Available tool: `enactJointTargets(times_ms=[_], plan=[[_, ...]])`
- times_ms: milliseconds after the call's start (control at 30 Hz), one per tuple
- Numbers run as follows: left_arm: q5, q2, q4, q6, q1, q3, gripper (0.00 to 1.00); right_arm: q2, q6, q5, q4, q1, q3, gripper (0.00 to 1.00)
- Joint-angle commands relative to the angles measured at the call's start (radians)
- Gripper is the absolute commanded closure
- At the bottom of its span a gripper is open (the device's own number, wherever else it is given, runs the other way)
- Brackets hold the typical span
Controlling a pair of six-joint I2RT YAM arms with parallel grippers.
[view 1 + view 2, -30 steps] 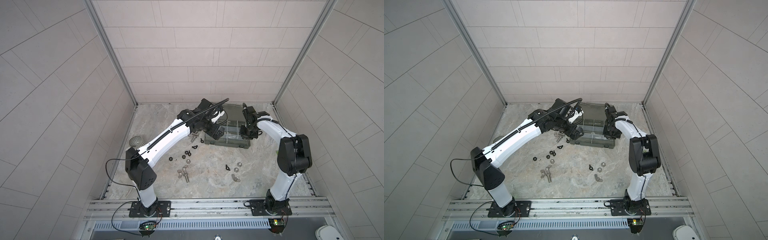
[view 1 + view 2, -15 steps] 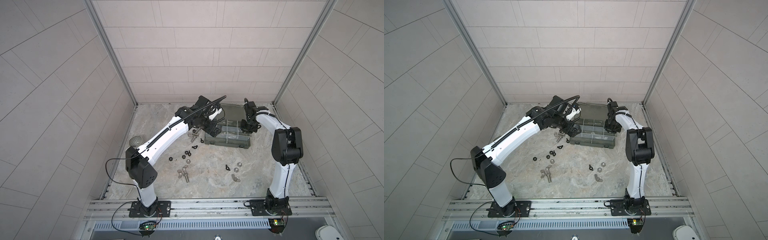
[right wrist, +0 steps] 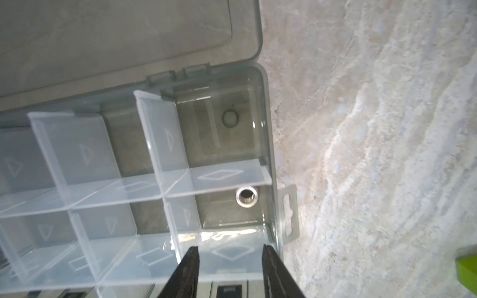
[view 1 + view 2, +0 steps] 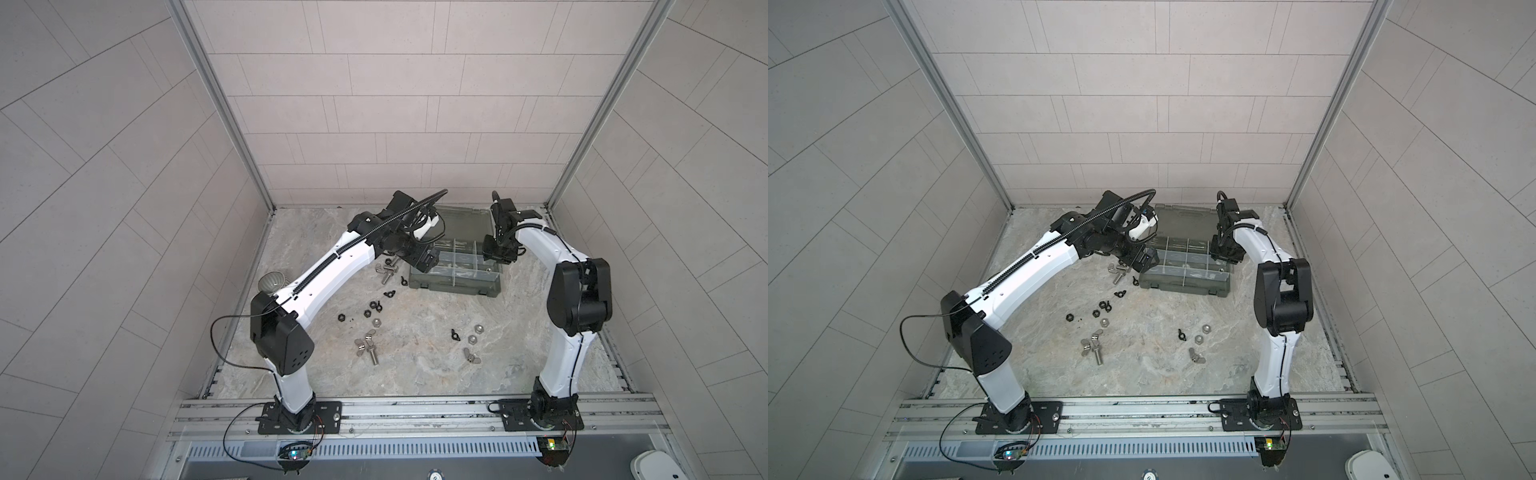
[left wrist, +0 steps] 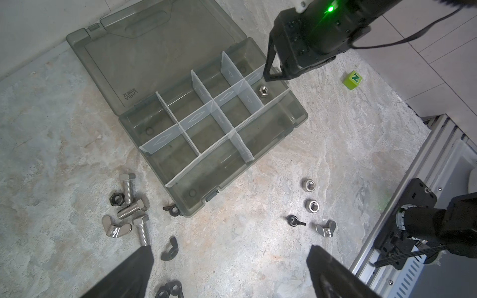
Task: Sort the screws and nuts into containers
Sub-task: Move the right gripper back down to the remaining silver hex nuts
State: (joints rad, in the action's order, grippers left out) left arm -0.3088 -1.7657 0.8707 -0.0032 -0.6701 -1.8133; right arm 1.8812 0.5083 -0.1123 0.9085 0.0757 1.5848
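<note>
The containers are compartments of a smoky grey organizer box [image 4: 453, 286] [image 4: 1183, 286] [image 5: 258, 152], lid open at the back. One silver hex nut [image 5: 263, 90] [image 3: 246, 196] lies in a compartment at the box's right end. My right gripper [image 3: 229, 258] [image 4: 494, 253] hovers just over that end, open, nothing between its fingers. My left gripper [image 5: 229, 260] [image 4: 424, 259] is open and empty by the box's left end. Screws [image 5: 128, 189] [image 5: 142, 231] and nuts, a black wing nut [image 5: 169, 249] and silver hex nuts [image 5: 309, 185], lie loose on the table.
A green cube [image 5: 352, 80] [image 3: 468, 263] sits on the table right of the box. A ribbed mug [image 4: 271, 281] stands at the left wall. More nuts and a screw [image 4: 372, 355] are scattered mid-table. A metal rail [image 4: 415, 411] borders the front.
My right gripper's jaws have parted over the box's right end, and the silver hex nut now lies in the compartment below. The left arm has barely moved.
</note>
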Motion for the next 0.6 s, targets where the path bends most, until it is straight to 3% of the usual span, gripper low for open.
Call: enactJointTargets(times_ms=[0,300,567], plan=[[-0.032,0.045,-0.011,-0.010,-0.014,0.033,0.00,-0.147,0.007,-0.021,0.052,0.025,-0.109,0.58],[-0.036,0.181,-0.130,-0.079,-0.077,0.216,0.00,-0.420,0.086,-0.062,0.002,0.162,-0.500,0.58],[0.007,0.303,-0.165,-0.128,-0.202,0.377,0.00,-0.514,0.183,-0.062,-0.091,0.306,-0.722,0.60]])
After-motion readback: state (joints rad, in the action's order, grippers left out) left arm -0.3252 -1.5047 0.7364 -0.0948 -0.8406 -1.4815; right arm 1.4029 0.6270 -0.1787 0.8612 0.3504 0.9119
